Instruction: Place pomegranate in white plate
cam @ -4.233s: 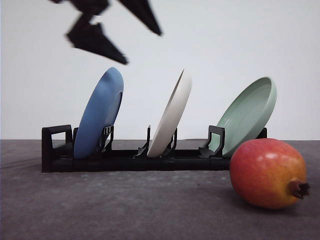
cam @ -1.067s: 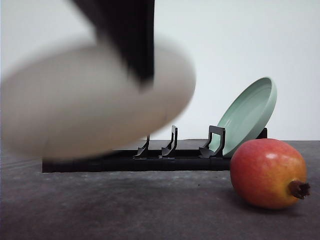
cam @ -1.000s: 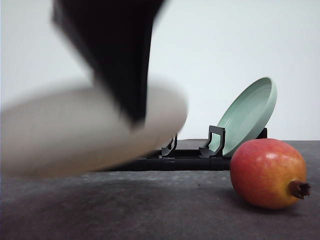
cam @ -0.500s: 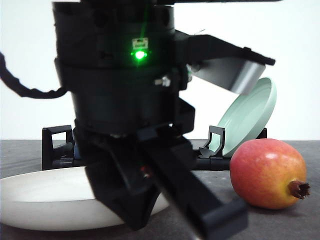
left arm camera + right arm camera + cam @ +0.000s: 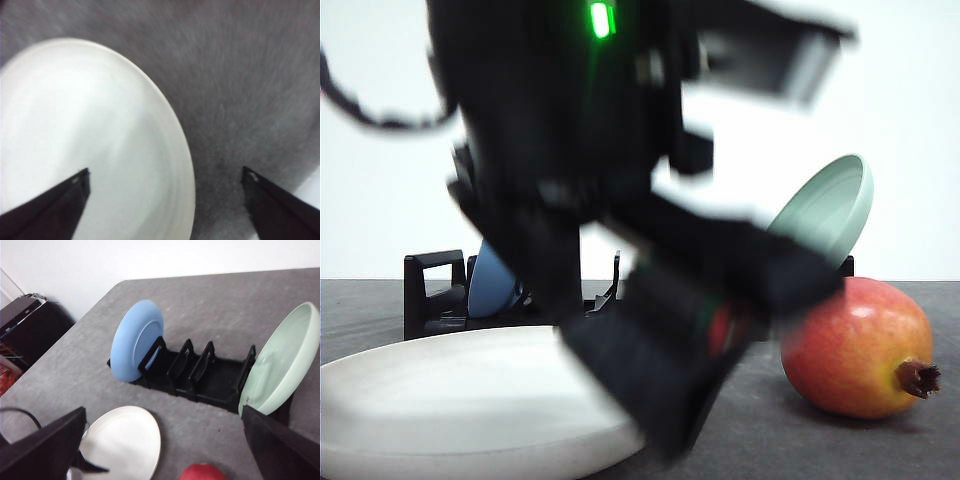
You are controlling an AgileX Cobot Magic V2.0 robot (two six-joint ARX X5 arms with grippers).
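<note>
The white plate (image 5: 450, 400) lies flat on the grey table at the front left, with nothing on it. The pomegranate (image 5: 855, 350) rests on the table to its right, brown crown pointing right. In the left wrist view my left gripper (image 5: 165, 200) hangs open just above the plate's (image 5: 90, 150) rim, holding nothing. In the front view the left arm (image 5: 570, 150) is a large black blur between plate and fruit. My right gripper (image 5: 162, 455) is open high above the table, looking down on the plate (image 5: 122, 442) and the top of the pomegranate (image 5: 202, 472).
A black dish rack (image 5: 200, 375) stands behind, with a blue plate (image 5: 136, 340) at its left end and a pale green plate (image 5: 280, 362) leaning at its right end. Its middle slots hold nothing. A dark box (image 5: 30, 320) sits beyond the table's left edge.
The left arm carried the white plate out of the rack and laid it flat on the table. Since half a second ago the arm has shifted up and right, blurred; the pomegranate has not moved.
</note>
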